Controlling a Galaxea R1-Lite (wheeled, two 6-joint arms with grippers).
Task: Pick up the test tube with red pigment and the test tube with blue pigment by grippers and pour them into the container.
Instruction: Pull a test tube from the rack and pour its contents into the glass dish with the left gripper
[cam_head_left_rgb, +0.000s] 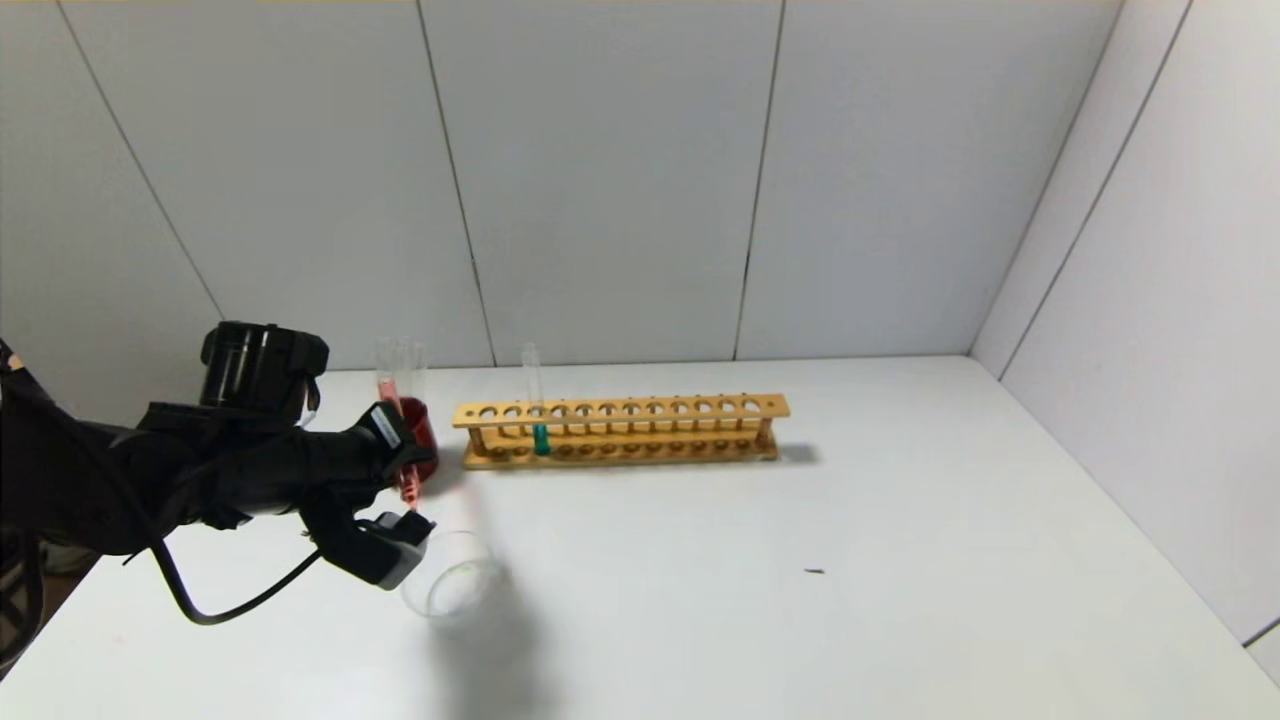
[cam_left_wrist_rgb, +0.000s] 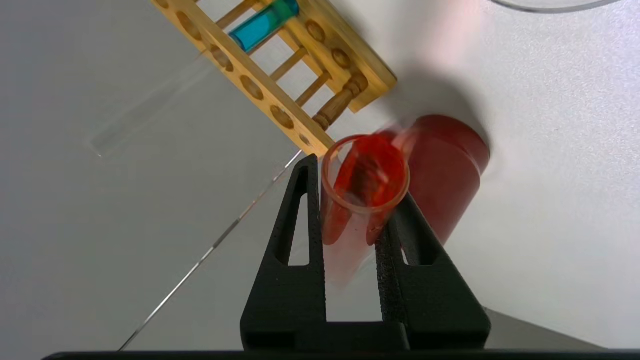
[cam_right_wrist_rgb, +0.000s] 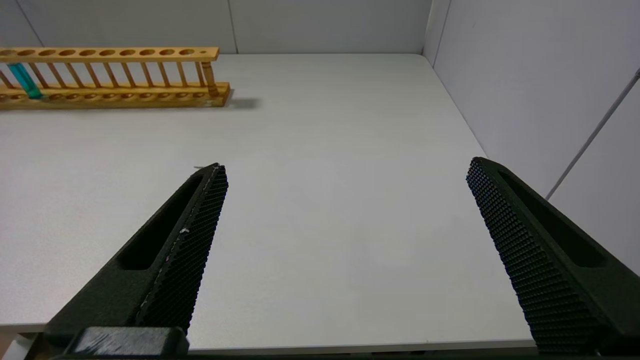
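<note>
My left gripper is shut on the test tube with red pigment and holds it tipped mouth-down above the table, just behind the container, a clear glass dish. In the left wrist view the black fingers clamp the tube, whose open mouth faces the camera, and the container's rim shows at the edge. The test tube with blue pigment stands in the wooden rack, near its left end. It also shows in the right wrist view. My right gripper is open and empty over bare table at the right.
A dark red opaque cup stands right behind the held tube, by the rack's left end, and also shows in the left wrist view. A small dark speck lies on the table. White walls close the back and right.
</note>
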